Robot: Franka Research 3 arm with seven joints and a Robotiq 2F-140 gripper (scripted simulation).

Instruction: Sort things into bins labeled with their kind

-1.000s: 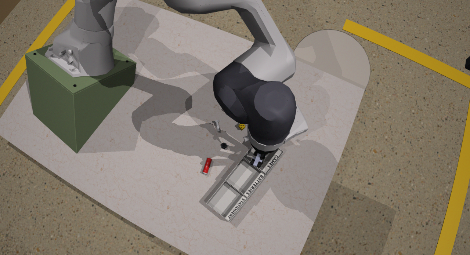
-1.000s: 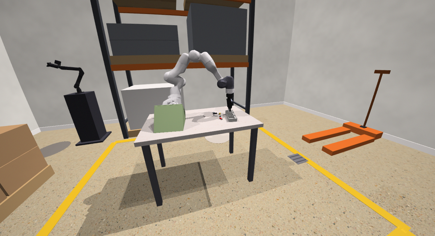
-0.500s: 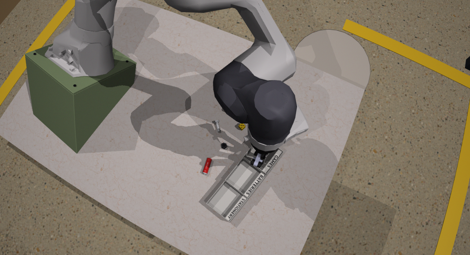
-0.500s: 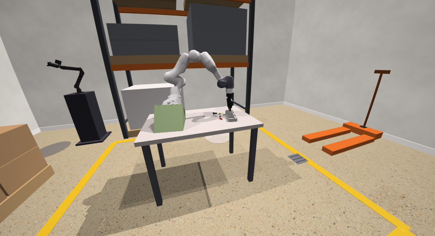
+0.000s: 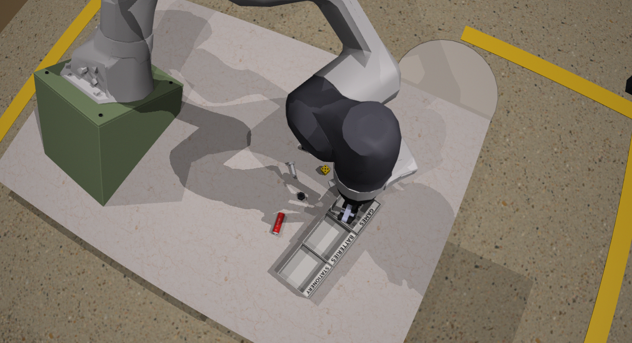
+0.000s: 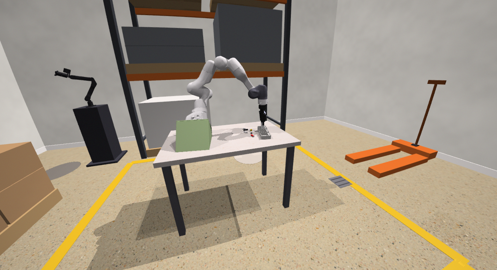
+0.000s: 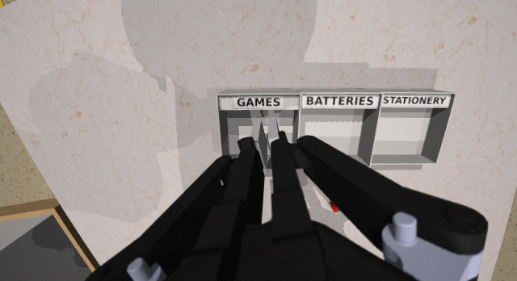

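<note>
My gripper (image 5: pixel 345 218) (image 6: pixel 263 125) (image 7: pixel 267 131) is shut, with nothing seen between its fingertips, over the GAMES bin (image 5: pixel 367 216) (image 7: pixel 258 102). Beside it are the BATTERIES bin (image 5: pixel 342 248) (image 7: pixel 339 101) and the STATIONERY bin (image 5: pixel 317 280) (image 7: pixel 414 100); both look empty. The fingers hide part of the GAMES bin. A red battery (image 5: pixel 278 223) (image 6: pixel 252 135) (image 7: pixel 335 207), a small black nut-like piece (image 5: pixel 300 195), a silver bolt (image 5: pixel 292 169) and a yellow die (image 5: pixel 325 169) (image 6: pixel 251 130) lie on the table. A dark thing (image 5: pixel 302 147) is mostly hidden by the arm.
The green base block (image 5: pixel 70 133) (image 6: pixel 192 136) carries the arm at the other end of the table (image 5: pixel 229 261) (image 6: pixel 229 148). The arm's wrist hangs over the table close to the yellow die in the top view. A shelf rack stands behind the table.
</note>
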